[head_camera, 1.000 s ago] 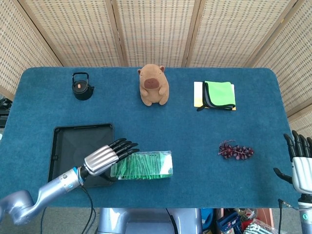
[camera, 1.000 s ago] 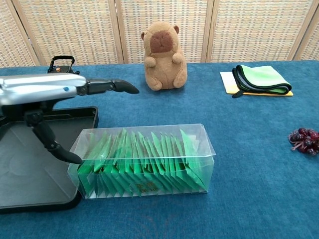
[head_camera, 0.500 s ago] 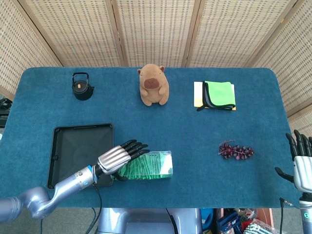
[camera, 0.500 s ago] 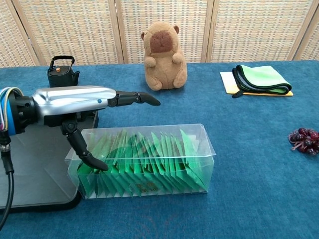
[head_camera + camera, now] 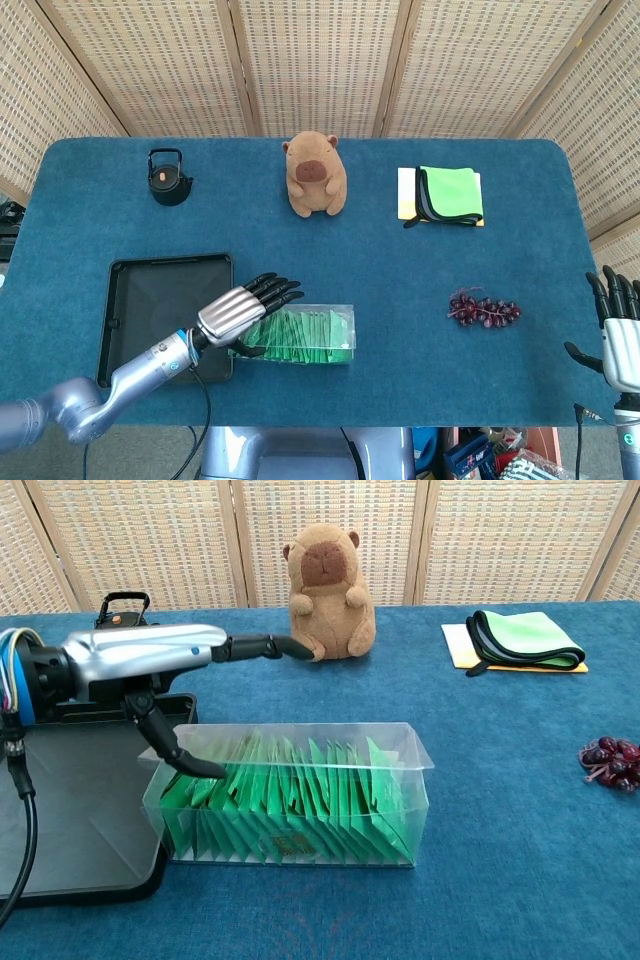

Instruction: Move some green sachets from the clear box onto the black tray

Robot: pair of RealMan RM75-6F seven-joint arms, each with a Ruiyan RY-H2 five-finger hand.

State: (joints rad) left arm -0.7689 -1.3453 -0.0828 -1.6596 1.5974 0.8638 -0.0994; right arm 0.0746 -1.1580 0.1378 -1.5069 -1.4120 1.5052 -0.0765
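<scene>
The clear box (image 5: 335, 318) of upright green sachets (image 5: 300, 800) lies just right of the black tray (image 5: 150, 290), near the table's front edge. My left hand (image 5: 238, 312) hovers over the box's left end. Its fingers (image 5: 270, 647) stretch straight out above the box. The thumb (image 5: 185, 760) is under the clear lid's front edge at the left end, lifting it; nothing is pinched. The tray (image 5: 60, 810) has no sachets on it. My right hand (image 5: 620, 335) stays at the far right edge of the table, fingers apart and holding nothing.
A black teapot (image 5: 168, 177) stands at the back left. A brown capybara plush (image 5: 316, 175) sits at the back centre, a folded green cloth (image 5: 448, 195) at the back right. A bunch of dark grapes (image 5: 484, 309) lies right of the box.
My left hand came from the tray side over the box's left end. Its thumb rose at the lid's front edge, starting to raise the lid. The box shifted slightly.
</scene>
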